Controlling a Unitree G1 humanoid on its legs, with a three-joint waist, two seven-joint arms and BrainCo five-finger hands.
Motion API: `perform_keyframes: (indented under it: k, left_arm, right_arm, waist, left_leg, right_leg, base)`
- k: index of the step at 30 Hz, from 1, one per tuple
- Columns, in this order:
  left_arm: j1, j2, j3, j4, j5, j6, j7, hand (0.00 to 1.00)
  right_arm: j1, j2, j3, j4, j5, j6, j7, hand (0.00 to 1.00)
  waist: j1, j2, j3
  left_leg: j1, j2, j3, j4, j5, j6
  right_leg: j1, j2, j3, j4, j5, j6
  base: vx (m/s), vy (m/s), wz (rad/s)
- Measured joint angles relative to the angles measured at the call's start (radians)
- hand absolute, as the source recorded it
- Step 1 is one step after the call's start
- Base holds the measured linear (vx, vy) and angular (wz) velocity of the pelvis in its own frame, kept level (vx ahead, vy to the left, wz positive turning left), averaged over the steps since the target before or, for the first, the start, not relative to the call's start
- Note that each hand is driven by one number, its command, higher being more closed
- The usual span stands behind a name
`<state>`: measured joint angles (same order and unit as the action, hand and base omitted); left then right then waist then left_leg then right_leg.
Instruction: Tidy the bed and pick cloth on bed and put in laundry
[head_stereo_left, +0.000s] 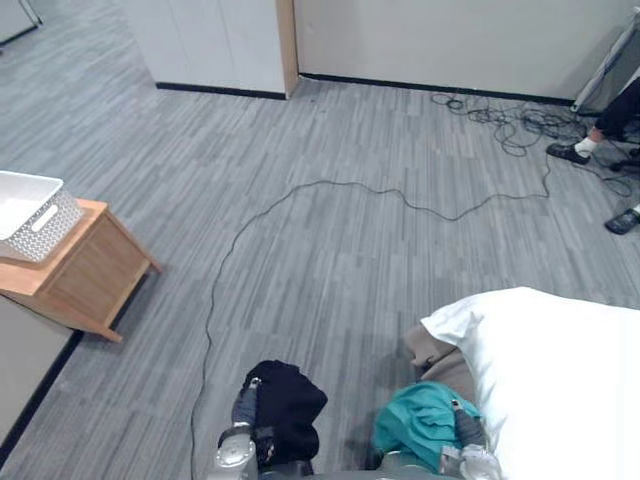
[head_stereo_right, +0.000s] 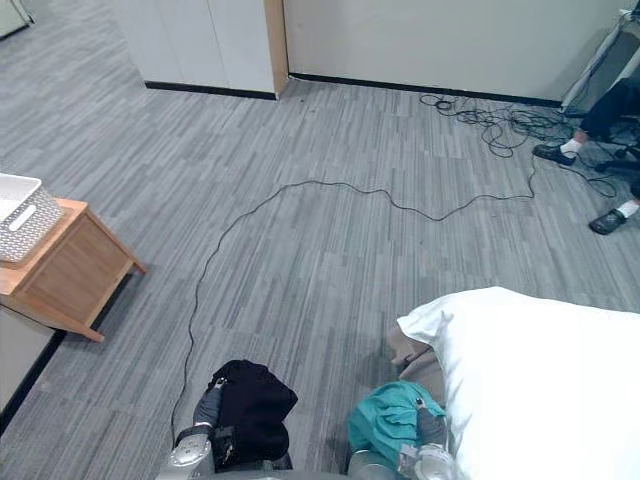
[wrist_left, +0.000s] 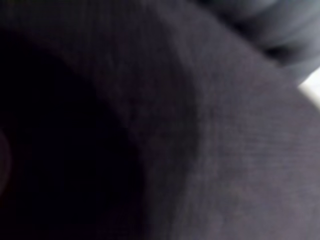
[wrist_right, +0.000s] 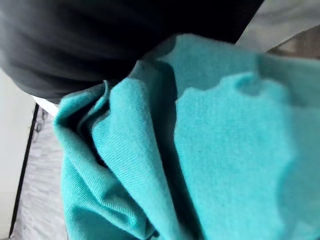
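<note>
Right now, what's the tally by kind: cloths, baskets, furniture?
Cloths: 2 (black bunched cloth, teal bunched cloth)
Baskets: 1 (white perforated plastic basket)
Tables: 1 (light wooden side table)
Beds: 1 (bed with white duvet)
Total: 5

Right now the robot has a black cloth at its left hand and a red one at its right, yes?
No: the right hand has a teal cloth, not red, as the right wrist view shows. The black cloth at the left hand is correct.
</note>
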<state>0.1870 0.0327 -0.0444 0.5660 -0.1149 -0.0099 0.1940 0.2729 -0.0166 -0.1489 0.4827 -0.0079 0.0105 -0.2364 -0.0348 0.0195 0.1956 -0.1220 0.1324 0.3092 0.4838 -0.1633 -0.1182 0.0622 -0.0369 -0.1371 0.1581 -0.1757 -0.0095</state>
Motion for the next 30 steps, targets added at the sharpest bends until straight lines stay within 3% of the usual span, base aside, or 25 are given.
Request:
perform_keyframes:
  k: [1, 2, 4, 6, 8, 9, 10, 11, 12, 13, 14, 15, 16, 17, 18, 19, 20, 22, 23, 24, 25, 26, 27, 28, 30]
  left_arm:
    - [-0.003, -0.003, 0.004, -0.001, 0.001, 0.0, 0.0, 1.0]
    - [-0.004, -0.014, 0.007, -0.003, 0.001, 0.0, 0.001, 1.0]
    - [-0.003, -0.018, 0.007, -0.016, 0.001, 0.0, 0.001, 1.0]
    - [-0.002, -0.02, 0.008, -0.039, 0.001, -0.003, 0.0, 1.0]
    - [-0.002, -0.026, 0.009, -0.046, 0.006, -0.003, -0.013, 1.0]
    - [-0.002, -0.028, 0.01, -0.045, 0.01, -0.003, -0.02, 1.0]
    - [0.01, -0.028, 0.021, -0.044, 0.012, 0.0, -0.021, 1.0]
    - [0.009, -0.036, 0.037, -0.046, 0.015, 0.001, -0.021, 1.0]
    - [0.008, -0.044, 0.043, -0.046, 0.015, 0.001, -0.021, 1.0]
    - [0.01, -0.05, 0.048, -0.045, 0.017, 0.001, -0.022, 1.0]
    - [0.015, -0.045, 0.051, -0.042, 0.016, 0.002, -0.021, 1.0]
    - [0.015, -0.044, 0.05, -0.041, 0.013, 0.003, -0.02, 1.0]
    - [0.015, -0.033, 0.047, -0.037, 0.012, 0.004, -0.02, 1.0]
    - [0.012, -0.022, 0.046, -0.031, 0.01, 0.004, -0.018, 1.0]
    - [0.008, -0.016, 0.046, -0.031, 0.008, 0.002, -0.017, 1.0]
    - [0.004, -0.01, 0.046, -0.031, 0.008, 0.001, -0.017, 1.0]
    - [-0.013, 0.003, 0.046, -0.028, 0.007, 0.001, -0.016, 1.0]
    - [-0.042, 0.008, 0.037, -0.022, 0.006, 0.0, -0.015, 1.0]
    - [-0.06, 0.01, 0.038, -0.019, 0.006, -0.001, -0.015, 1.0]
    - [-0.062, 0.011, 0.039, -0.016, 0.006, -0.002, -0.014, 1.0]
    - [-0.06, 0.014, 0.04, -0.006, 0.008, -0.001, -0.008, 1.0]
    - [-0.046, 0.004, 0.048, 0.02, 0.008, 0.003, 0.003, 1.0]
    - [-0.024, -0.02, 0.051, 0.034, 0.008, 0.003, 0.003, 1.0]
    - [-0.006, -0.044, 0.056, 0.034, 0.006, 0.002, 0.004, 1.0]
    - [-0.006, -0.058, 0.058, 0.033, 0.006, 0.002, 0.005, 1.0]
  right_arm:
    - [-0.002, -0.003, -0.002, -0.011, 0.0, 0.0, -0.001, 1.0]
    - [-0.008, -0.012, -0.003, -0.041, 0.0, 0.0, -0.002, 1.0]
    - [-0.023, -0.031, -0.003, -0.042, -0.001, 0.0, -0.002, 1.0]
    - [-0.045, -0.04, -0.002, -0.041, -0.002, 0.0, 0.0, 1.0]
    - [-0.061, -0.05, -0.002, -0.041, -0.004, 0.0, 0.001, 1.0]
    - [-0.069, -0.051, -0.002, -0.036, -0.007, 0.0, 0.002, 1.0]
    - [-0.085, -0.053, -0.002, -0.005, -0.014, 0.005, 0.008, 1.0]
    - [-0.09, -0.049, 0.0, 0.004, -0.022, 0.008, 0.02, 1.0]
    - [-0.087, -0.048, 0.001, 0.005, -0.034, 0.008, 0.025, 1.0]
    - [-0.087, -0.038, 0.0, 0.01, -0.046, 0.009, 0.026, 1.0]
    - [-0.093, -0.026, 0.001, 0.022, -0.048, 0.009, 0.031, 1.0]
    - [-0.093, -0.02, 0.004, 0.026, -0.048, 0.009, 0.037, 1.0]
    - [-0.09, -0.016, 0.007, 0.034, -0.05, 0.01, 0.045, 1.0]
    - [-0.086, -0.017, 0.007, 0.038, -0.052, 0.011, 0.045, 1.0]
    - [-0.084, -0.021, 0.01, 0.038, -0.052, 0.011, 0.045, 1.0]
    - [-0.085, -0.022, 0.01, 0.037, -0.051, 0.011, 0.045, 1.0]
    - [-0.091, -0.021, 0.011, 0.027, -0.051, 0.011, 0.044, 1.0]
    - [-0.091, -0.026, 0.005, -0.001, -0.041, 0.01, 0.042, 1.0]
    - [-0.086, -0.027, 0.0, -0.001, -0.041, 0.009, 0.038, 1.0]
    - [-0.086, -0.027, 0.0, 0.0, -0.041, 0.009, 0.038, 1.0]
    - [-0.089, -0.025, 0.003, 0.0, -0.041, 0.015, 0.038, 1.0]
    - [-0.092, -0.033, 0.008, 0.003, -0.041, 0.018, 0.038, 1.0]
    - [-0.1, -0.053, 0.012, 0.004, -0.042, 0.019, 0.04, 1.0]
    - [-0.124, -0.059, 0.011, 0.005, -0.042, 0.019, 0.044, 1.0]
    - [-0.133, -0.068, 0.013, 0.005, -0.041, 0.019, 0.044, 1.0]
  waist:
    - [0.0, -0.002, 0.011]
    - [0.017, -0.006, 0.023]
    - [0.022, 0.0, 0.026]
    - [0.026, 0.002, 0.026]
    - [0.04, 0.013, 0.023]
    - [0.051, 0.019, 0.023]
    - [0.064, -0.003, 0.02]
    - [0.065, -0.034, 0.016]
    - [0.065, -0.042, 0.012]
    - [0.064, -0.058, 0.017]
    - [0.055, -0.066, 0.026]
    - [0.049, -0.074, 0.033]
    - [0.047, -0.076, 0.042]
    - [0.034, -0.065, 0.048]
    - [0.02, -0.054, 0.053]
    - [0.013, -0.045, 0.058]
    - [-0.002, -0.04, 0.063]
    - [-0.011, -0.032, 0.064]
    - [-0.01, -0.042, 0.062]
    - [-0.009, -0.05, 0.063]
    - [-0.006, -0.079, 0.063]
    - [-0.004, -0.05, 0.064]
    - [0.002, -0.009, 0.052]
    - [0.008, 0.031, 0.048]
    - [0.011, 0.054, 0.061]
  left_leg:
    - [-0.04, 0.015, 0.001, 0.075, 0.027, 0.002]
    - [-0.128, 0.04, 0.012, 0.178, 0.003, 0.028]
    - [-0.163, 0.047, 0.047, 0.126, -0.004, 0.04]
    - [-0.166, 0.022, 0.124, -0.151, 0.028, 0.017]
    - [-0.169, 0.003, 0.165, -0.376, 0.111, 0.019]
    - [-0.175, -0.004, 0.167, -0.404, 0.132, 0.042]
    - [-0.151, -0.029, 0.155, -0.397, 0.232, 0.12]
    - [-0.143, -0.072, 0.137, -0.384, 0.225, 0.135]
    - [-0.14, -0.086, 0.127, -0.37, 0.217, 0.157]
    - [-0.101, -0.11, 0.132, -0.344, 0.196, 0.189]
    - [-0.044, -0.123, 0.113, -0.34, 0.148, 0.187]
    - [-0.007, -0.13, 0.099, -0.339, 0.125, 0.185]
    - [0.055, -0.135, 0.073, -0.34, 0.097, 0.184]
    - [0.134, -0.129, 0.021, -0.348, 0.069, 0.184]
    - [0.186, -0.114, -0.013, -0.363, 0.058, 0.172]
    - [0.207, -0.106, -0.03, -0.371, 0.056, 0.169]
    - [0.234, -0.092, -0.078, -0.383, 0.056, 0.169]
    - [0.246, -0.062, -0.129, -0.381, 0.033, 0.131]
    - [0.267, -0.046, -0.146, -0.387, 0.0, 0.077]
    - [0.284, -0.043, -0.151, -0.394, -0.016, 0.053]
    - [0.348, -0.039, -0.166, -0.416, -0.052, 0.008]
    - [0.421, 0.001, -0.175, -0.427, -0.094, -0.02]
    - [0.432, 0.045, -0.172, -0.397, -0.091, -0.02]
    - [0.338, 0.111, -0.177, -0.16, -0.067, 0.013]
    - [0.235, 0.169, -0.186, 0.08, 0.007, 0.062]
  right_leg:
    - [0.012, -0.003, 0.0, -0.01, 0.001, -0.002]
    - [0.03, -0.019, 0.002, -0.029, 0.001, -0.005]
    - [0.055, -0.035, 0.003, -0.064, 0.0, -0.004]
    - [0.081, -0.056, 0.004, -0.111, -0.011, 0.014]
    - [0.097, -0.057, 0.009, -0.137, -0.025, 0.037]
    - [0.103, -0.056, 0.017, -0.138, -0.031, 0.05]
    - [0.123, -0.088, 0.025, -0.124, -0.051, 0.086]
    - [0.099, -0.13, 0.033, -0.037, -0.075, 0.125]
    - [0.073, -0.147, 0.037, 0.04, -0.083, 0.14]
    - [-0.004, -0.179, 0.068, 0.29, -0.067, 0.186]
    - [-0.098, -0.195, 0.11, 0.546, 0.029, 0.278]
    - [-0.146, -0.194, 0.132, 0.686, 0.068, 0.289]
    - [-0.203, -0.193, 0.138, 0.861, 0.062, 0.281]
    - [-0.271, -0.192, 0.096, 0.974, 0.028, 0.237]
    - [-0.326, -0.191, 0.045, 0.953, -0.004, 0.183]
    - [-0.355, -0.193, 0.018, 0.91, -0.019, 0.164]
    - [-0.422, -0.194, -0.013, 0.756, -0.031, 0.147]
    - [-0.449, -0.18, -0.017, 0.39, 0.011, 0.142]
    - [-0.431, -0.183, 0.014, 0.059, 0.115, 0.15]
    - [-0.434, -0.188, 0.028, -0.015, 0.138, 0.149]
    - [-0.438, -0.209, 0.073, -0.075, 0.154, 0.15]
    - [-0.439, -0.181, 0.082, 0.02, 0.277, 0.168]
    - [-0.46, -0.14, 0.074, 0.107, 0.28, 0.162]
    - [-0.449, -0.108, 0.039, 0.168, 0.248, 0.105]
    - [-0.4, -0.078, 0.004, 0.167, 0.213, 0.064]
  base:
    - [0.07, -0.114, 0.08]
    - [0.14, -0.112, -0.01]
    - [0.2, -0.02, -0.05]
    - [0.3, 0.056, -0.01]
    - [0.42, 0.115, -0.11]
    - [0.53, 0.188, -0.34]
    - [0.57, 0.178, -0.22]
    - [0.7, 0.204, -0.07]
    - [0.71, 0.198, 0.26]
    - [0.73, 0.232, 0.31]
    - [0.63, 0.193, 0.33]
    - [0.51, 0.138, 0.4]
    - [0.62, 0.094, 0.71]
    - [0.72, 0.048, 0.96]
    - [0.7, 0.005, 0.94]
    - [0.56, -0.1, 1.06]
    - [0.55, -0.192, 1.19]
    - [0.55, -0.291, 1.28]
    - [0.47, -0.313, 1.01]
    - [0.63, -0.435, 1.06]
    - [0.65, -0.492, 0.71]
    - [0.79, -0.557, 0.51]
    - [0.9, -0.658, 0.19]
    - [0.75, -0.567, 0.03]
    - [0.47, -0.412, 0.17]
